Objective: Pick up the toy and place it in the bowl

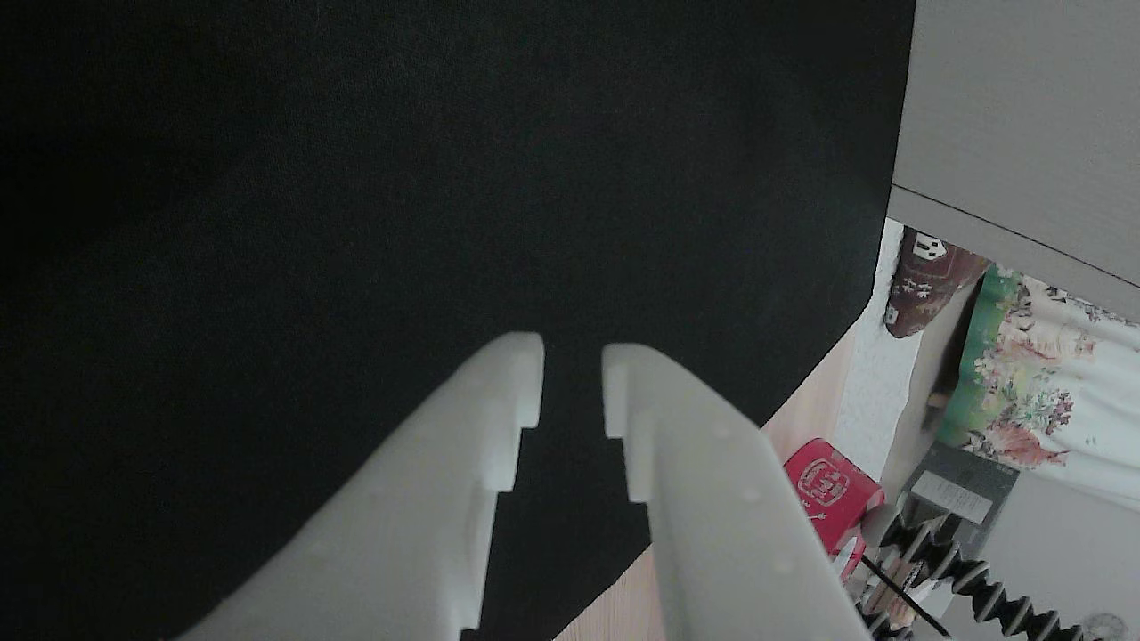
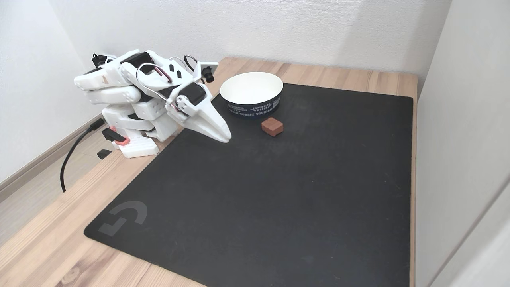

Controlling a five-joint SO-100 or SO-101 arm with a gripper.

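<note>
In the fixed view we see the white arm [image 2: 147, 99] folded low in the upper left of the frame, and its gripper [image 2: 225, 137] points down to the black mat [image 2: 279, 199]. In the other view the gripper [image 1: 572, 378] comes from the bottom edge; its two white fingers [image 1: 508, 392] stand a little apart with only dark mat between them, so it holds nothing.

The toy [image 2: 272, 126] lies on the mat just below the bowl [image 2: 252, 94] in the upper centre of the fixed view, near it but not touching. The bowl is white inside and has a dark band with white letters; we read "EXPLORING WORLD" and partly "FOREST TOURISM". A grey logo [image 2: 123, 217] is printed at the lower left corner of the mat.

In the other view, a red packet [image 1: 830, 485] with a white logo lies at the lower right.
</note>
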